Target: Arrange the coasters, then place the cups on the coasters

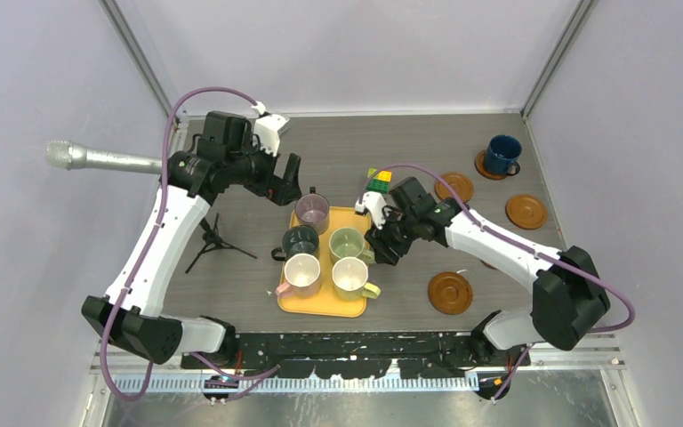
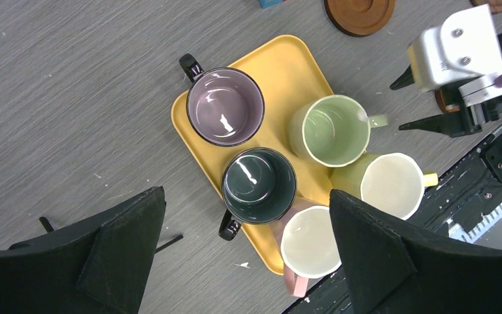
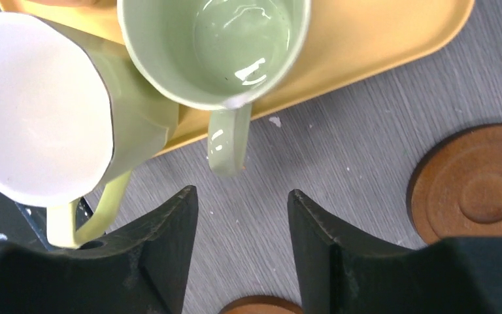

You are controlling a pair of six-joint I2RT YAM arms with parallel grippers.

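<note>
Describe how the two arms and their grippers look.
Left arm and right arm: white links, black joints and bases, a purple cable looping along each. Left gripper and right gripper: black wedge-shaped fingers on a white wrist block.

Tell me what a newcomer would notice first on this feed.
The yellow-orange tray mid-table, crowded with five mugs. Next, the right gripper, jaws open, poised just short of the handle of the light green mug. At the back right, a navy mug sits on a coaster.

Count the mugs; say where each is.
6. On the tray: mauve mug, dark green mug, light green mug, pink mug, yellow mug. Navy mug on back-right coaster. None seem hidden.
</note>
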